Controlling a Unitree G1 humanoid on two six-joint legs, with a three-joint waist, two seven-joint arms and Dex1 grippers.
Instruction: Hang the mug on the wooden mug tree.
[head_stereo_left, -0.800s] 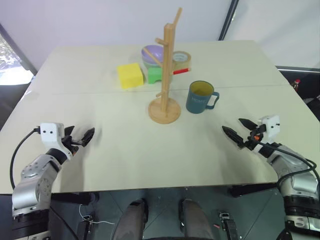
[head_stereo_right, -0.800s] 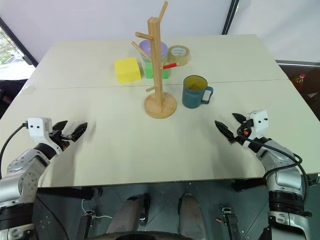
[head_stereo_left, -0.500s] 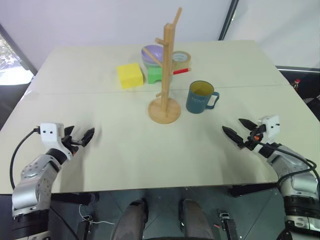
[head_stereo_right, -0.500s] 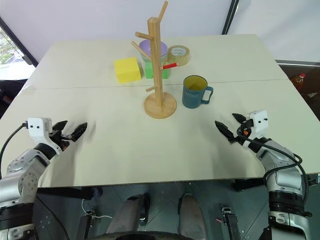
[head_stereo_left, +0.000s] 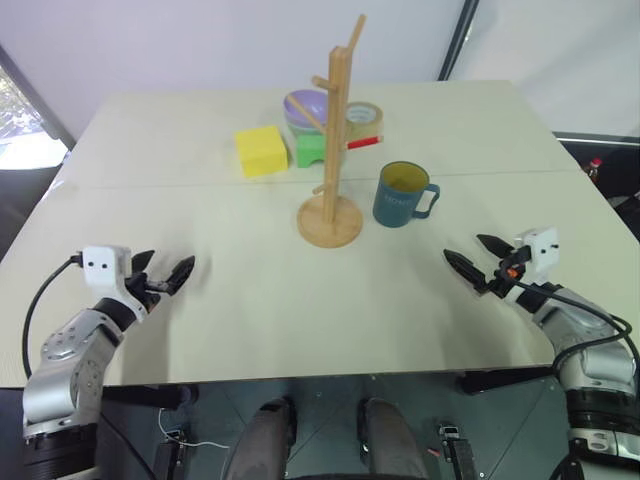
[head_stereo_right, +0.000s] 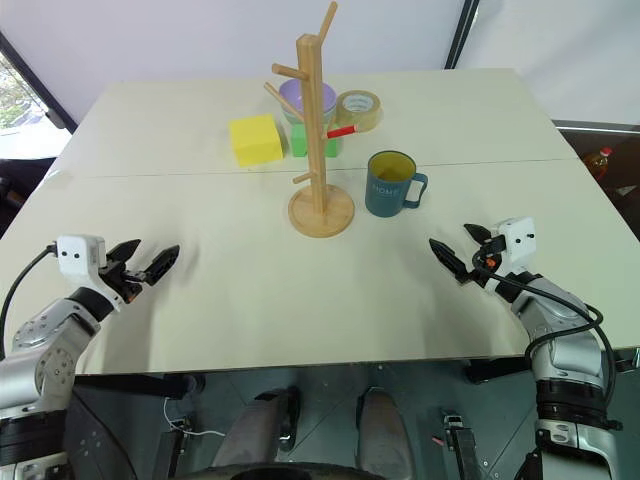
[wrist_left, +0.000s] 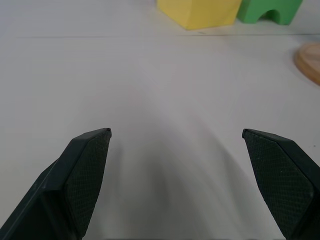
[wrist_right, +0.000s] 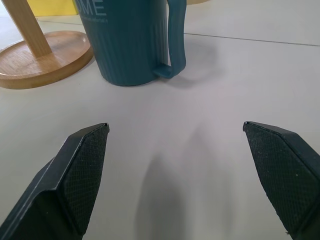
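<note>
The teal mug (head_stereo_left: 402, 195) with a yellow inside stands upright on the table, its handle turned to the right. Just left of it is the wooden mug tree (head_stereo_left: 335, 130), a tall pole with angled pegs on a round disc base (wrist_right: 45, 57). My right gripper (head_stereo_left: 467, 250) hovers low over the table, nearer to me than the mug and to its right, pointing at it, open and empty. In the right wrist view the mug (wrist_right: 135, 40) stands ahead of the fingers. My left gripper (head_stereo_left: 165, 270) is open and empty near the table's front left, far from both.
Behind the mug tree stand a yellow block (head_stereo_left: 260, 151), a green block (head_stereo_left: 312, 150), a lavender bowl (head_stereo_left: 302, 108) and a roll of tape (head_stereo_left: 365, 115). The table's front edge (head_stereo_left: 300, 375) runs just below both grippers.
</note>
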